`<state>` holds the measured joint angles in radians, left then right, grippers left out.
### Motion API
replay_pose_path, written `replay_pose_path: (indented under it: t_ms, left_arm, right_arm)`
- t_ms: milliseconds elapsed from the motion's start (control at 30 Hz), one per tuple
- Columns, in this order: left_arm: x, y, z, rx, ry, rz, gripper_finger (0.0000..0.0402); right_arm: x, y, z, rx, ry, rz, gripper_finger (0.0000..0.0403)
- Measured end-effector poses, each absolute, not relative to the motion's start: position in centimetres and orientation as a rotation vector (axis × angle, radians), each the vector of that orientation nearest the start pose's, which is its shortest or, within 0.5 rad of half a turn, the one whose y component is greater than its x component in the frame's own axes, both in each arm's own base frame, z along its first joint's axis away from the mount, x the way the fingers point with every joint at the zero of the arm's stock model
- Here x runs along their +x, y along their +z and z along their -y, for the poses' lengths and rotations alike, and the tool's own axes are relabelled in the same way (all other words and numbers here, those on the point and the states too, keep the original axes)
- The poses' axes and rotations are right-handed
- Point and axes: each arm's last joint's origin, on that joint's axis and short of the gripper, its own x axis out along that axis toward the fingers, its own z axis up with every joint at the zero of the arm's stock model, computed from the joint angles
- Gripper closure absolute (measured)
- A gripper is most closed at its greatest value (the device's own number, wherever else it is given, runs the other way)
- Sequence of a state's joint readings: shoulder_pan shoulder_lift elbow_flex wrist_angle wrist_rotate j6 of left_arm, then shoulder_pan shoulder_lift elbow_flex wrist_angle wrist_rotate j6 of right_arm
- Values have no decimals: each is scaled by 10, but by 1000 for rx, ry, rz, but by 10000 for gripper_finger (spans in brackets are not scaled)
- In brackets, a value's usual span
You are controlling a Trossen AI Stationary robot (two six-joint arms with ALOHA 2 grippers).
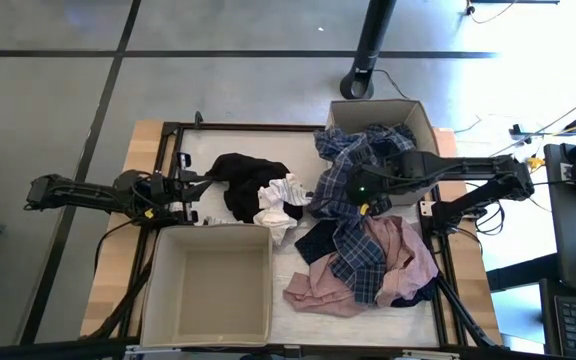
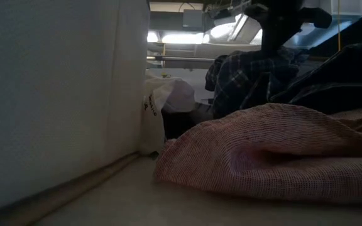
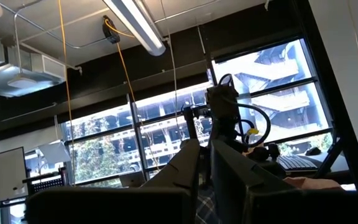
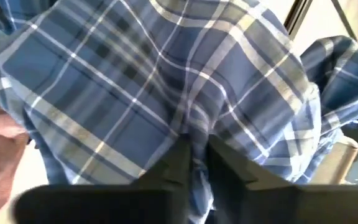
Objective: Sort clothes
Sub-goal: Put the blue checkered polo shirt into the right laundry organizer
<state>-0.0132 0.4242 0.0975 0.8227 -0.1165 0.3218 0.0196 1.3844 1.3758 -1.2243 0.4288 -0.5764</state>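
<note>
Pale surface (image 1: pixel 298 308) holds mostly unsorted clothes: right gripper (image 4: pixel 194 152) pinches the blue plaid shirt (image 4: pixel 166 81), pink garment (image 1: pixel 408 262) beside it; near box (image 1: pixel 208 285) empty.

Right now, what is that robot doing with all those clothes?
The robot is sorting clothes on a table. Its right gripper has its jaws pinched on the blue plaid shirt, which trails from the far fabric box down over the pink garment. The left gripper waits beside the black garment, jaws shut and holding nothing. A white piece lies next to it. The near box looks empty.
</note>
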Motion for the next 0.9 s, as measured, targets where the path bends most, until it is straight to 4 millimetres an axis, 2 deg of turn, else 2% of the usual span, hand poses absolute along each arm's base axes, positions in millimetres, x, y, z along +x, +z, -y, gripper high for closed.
replay_pose_path:
  t_ms: [100, 300, 433, 667, 900]
  left_arm:
    - [116, 236, -2, 283, 179, 474, 370]
    - [116, 236, -2, 283, 180, 475, 370]
    - [116, 236, -2, 283, 180, 475, 370]
    - [116, 236, -2, 283, 180, 475, 370]
    - [116, 236, -2, 283, 179, 474, 370]
  right_arm:
    - [248, 333, 7, -787, 5, -1290, 395]
    - [249, 353, 9, -830, -62, -1242, 387]
    - [246, 381, 11, -891, -173, -1191, 397]
    - [233, 435, 19, -1047, -538, -1136, 398]
    - [205, 494, 25, -1206, -883, -1144, 393]
